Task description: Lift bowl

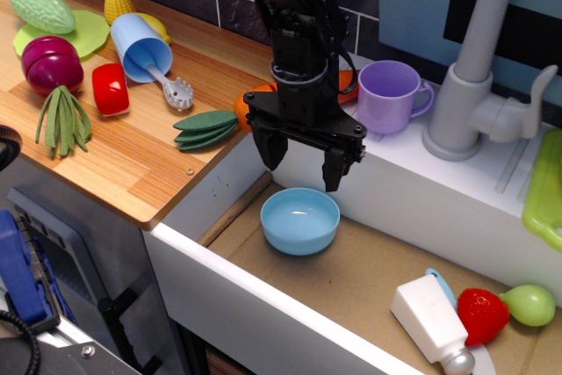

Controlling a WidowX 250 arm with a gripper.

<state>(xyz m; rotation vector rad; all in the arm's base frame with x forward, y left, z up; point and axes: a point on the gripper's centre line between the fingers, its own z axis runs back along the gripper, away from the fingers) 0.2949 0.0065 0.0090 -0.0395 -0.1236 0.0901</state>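
Observation:
The bowl is small, round and light blue. It rests upright on the brown floor of the white sink, near its left wall. My black gripper hangs straight above the bowl's far rim, fingers pointing down. It is open and empty, with its fingertips just above the rim and not touching it. The bowl's inside is empty.
A purple mug stands on the sink's back ledge by the grey faucet. A white bottle, strawberry and green pear lie at the sink's right. A tipped light-blue cup and toy foods lie on the wooden counter.

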